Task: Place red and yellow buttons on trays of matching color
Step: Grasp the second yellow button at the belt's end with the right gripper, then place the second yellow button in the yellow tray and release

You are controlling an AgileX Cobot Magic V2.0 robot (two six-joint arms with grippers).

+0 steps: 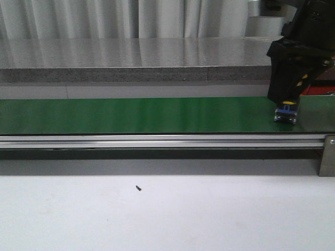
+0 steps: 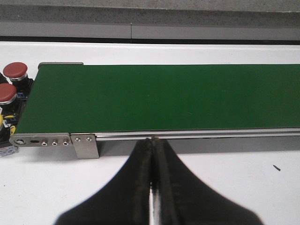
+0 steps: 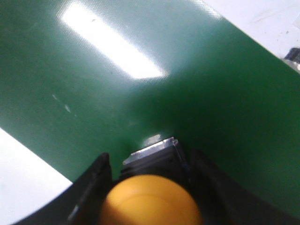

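The green conveyor belt [image 1: 146, 115] runs straight across the table, and everything here sits in relation to it. At the belt's right end the right gripper [image 1: 286, 112] hangs straight down with a yellow button [image 3: 151, 200] clamped between its fingers [image 3: 91, 187]; the button's blue and metal base [image 1: 286, 114] rests at or just above the belt surface, and I cannot tell whether it touches. From the right wrist view the yellow dome fills the space between the two dark fingers, which press in on either side of it, with the metal edge of the base showing just beyond and green belt all around.

The left gripper [image 2: 153, 154] hovers over the white table [image 2: 234, 187] on the near side of the belt's aluminium rail [image 2: 187, 135], its fingers pressed flat together with nothing between them.

Off the belt's left end, just past the metal end bracket [image 2: 56, 140], two red buttons [image 2: 9, 82] stand upright side by side. A small dark speck [image 1: 138, 187] lies on the white table near the belt's front rail.
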